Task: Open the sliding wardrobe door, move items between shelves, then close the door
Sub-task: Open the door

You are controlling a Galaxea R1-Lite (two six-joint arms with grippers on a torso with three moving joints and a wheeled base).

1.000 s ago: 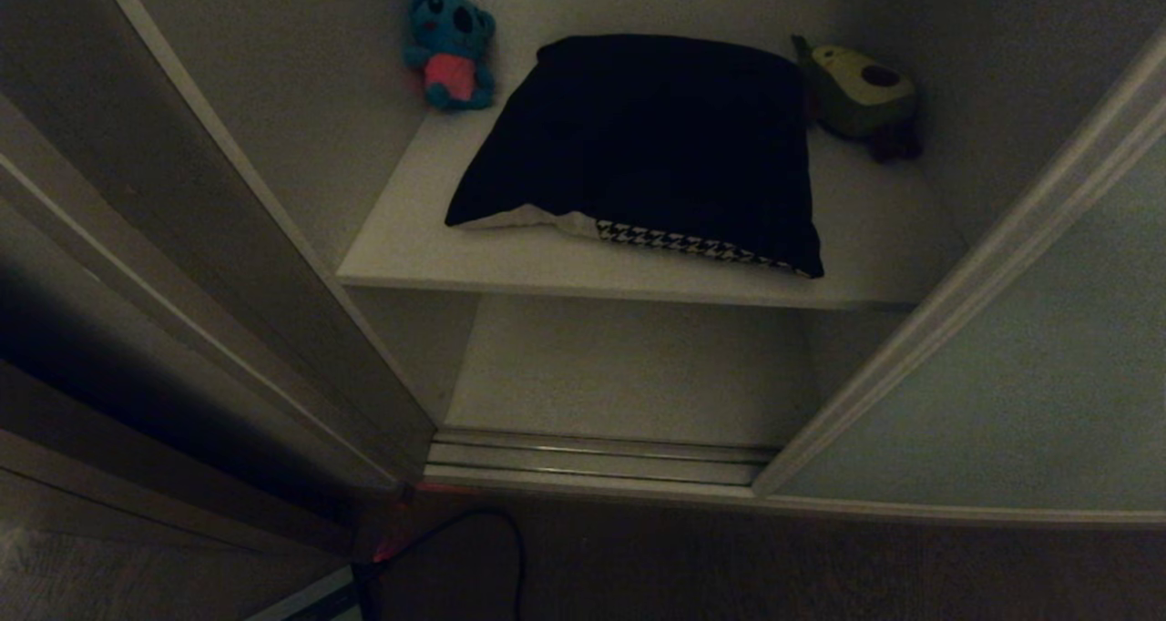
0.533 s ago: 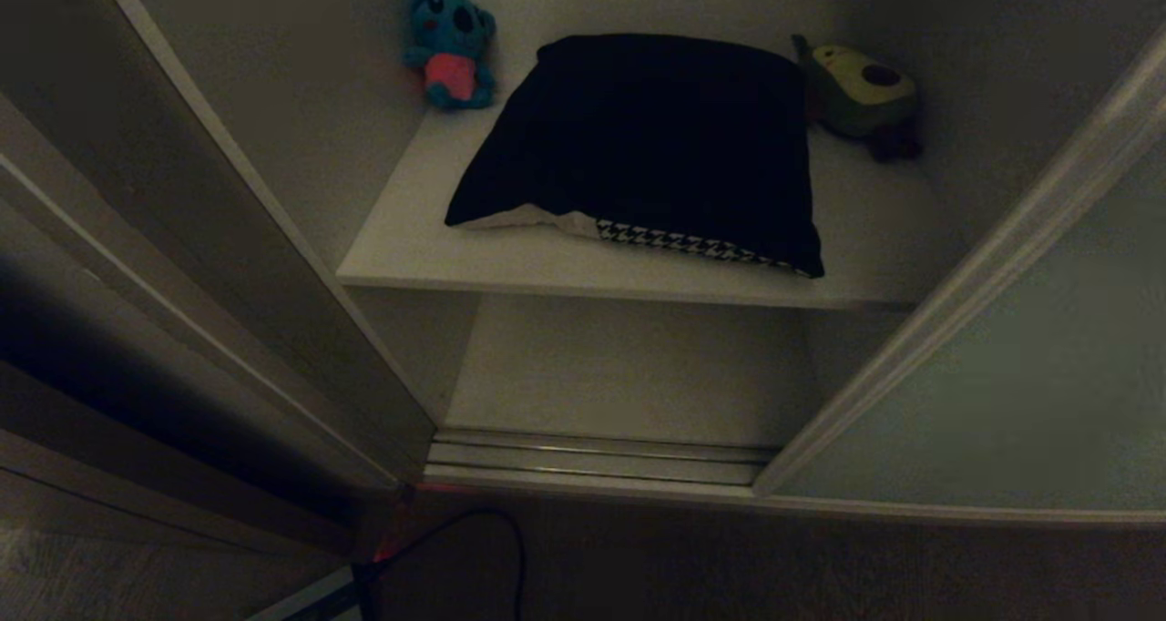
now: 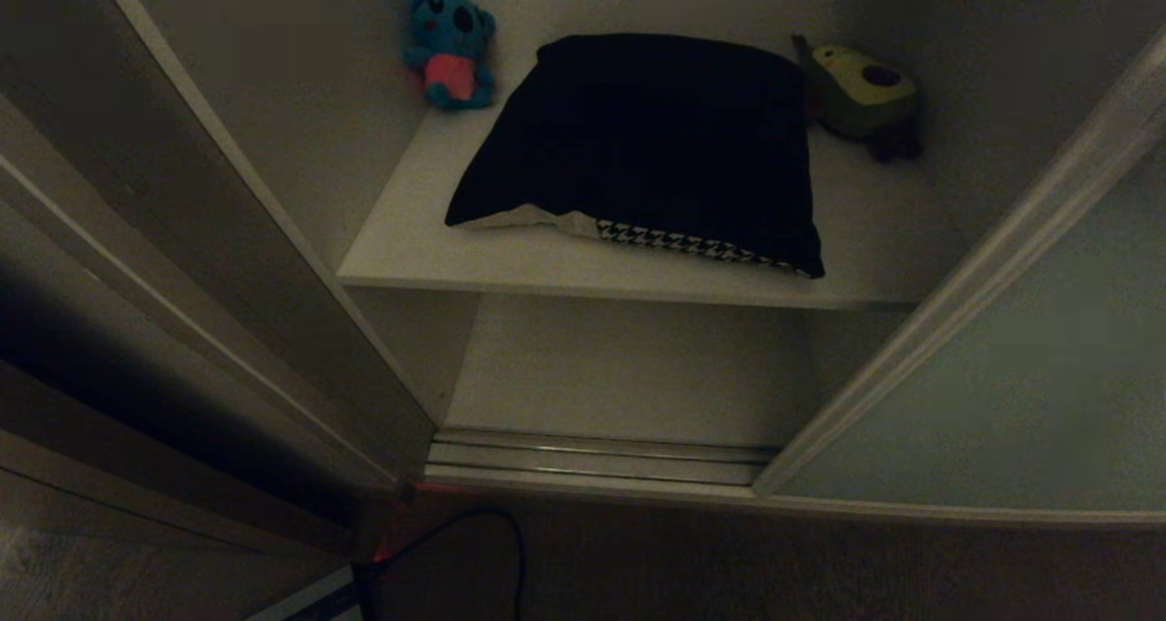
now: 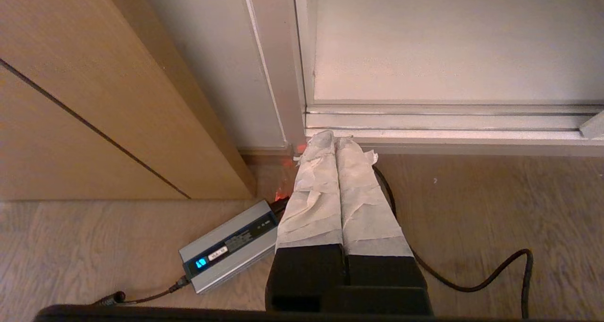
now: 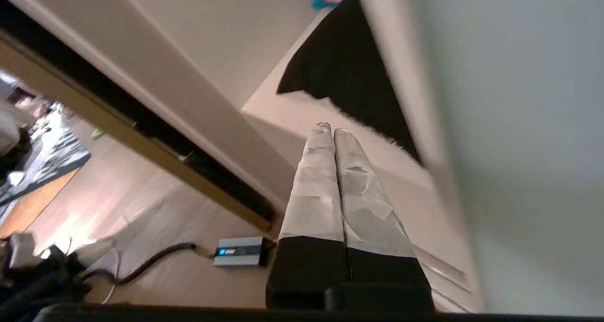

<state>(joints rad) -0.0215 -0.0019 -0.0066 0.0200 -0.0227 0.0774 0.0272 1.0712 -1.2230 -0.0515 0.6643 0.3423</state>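
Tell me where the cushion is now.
In the head view, the cushion lies on the upper shelf, between the blue plush toy and the avocado plush.

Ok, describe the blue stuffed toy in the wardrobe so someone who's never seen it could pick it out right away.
Look into the open wardrobe at the off-white upper shelf that holds a large dark cushion. In the shelf's back left corner sits the small blue plush toy. It alone is bright blue with a pink belly; the other toy, back right, is green.

I see the upper shelf [image 3: 410,248] carrying the cushion [image 3: 647,138] at centre, a blue plush toy [image 3: 449,49] at its back-left corner, an avocado plush [image 3: 861,88] back-right.
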